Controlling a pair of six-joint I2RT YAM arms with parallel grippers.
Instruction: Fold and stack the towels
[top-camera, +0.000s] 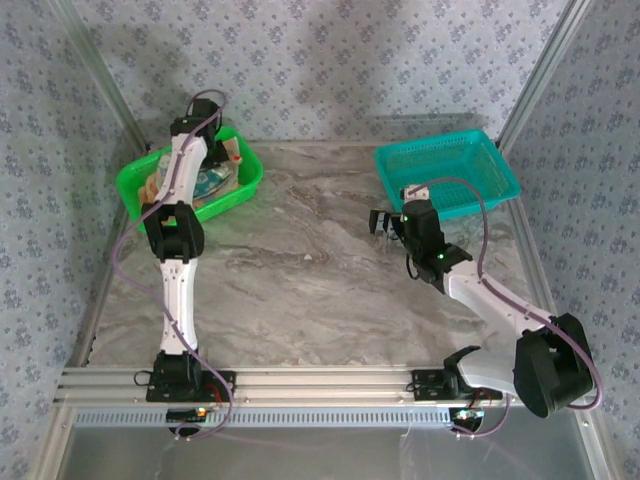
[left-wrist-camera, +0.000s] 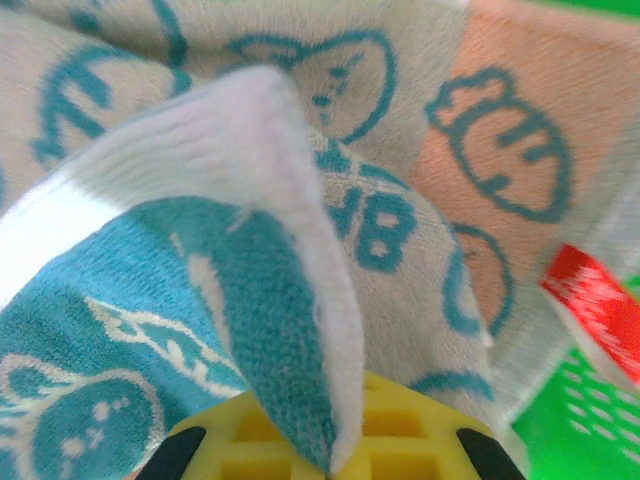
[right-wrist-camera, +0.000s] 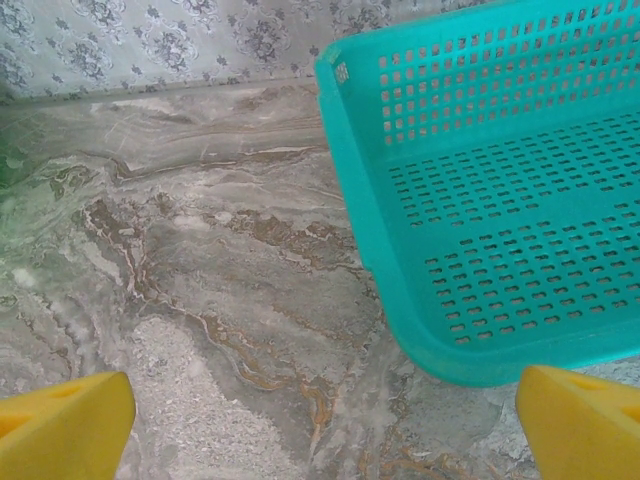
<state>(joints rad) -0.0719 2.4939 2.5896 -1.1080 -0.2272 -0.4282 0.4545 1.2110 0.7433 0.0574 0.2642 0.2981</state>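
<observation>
Towels (left-wrist-camera: 400, 220) lie bunched in the green basket (top-camera: 135, 186); your left hand (left-wrist-camera: 330, 455) pinches one fold there, your right hand (right-wrist-camera: 320, 430) hangs released well right of it.

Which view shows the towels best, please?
The left wrist view: the towels are close up, teal prints clear. The top view shows them small in the green basket, partly behind the left arm.
</observation>
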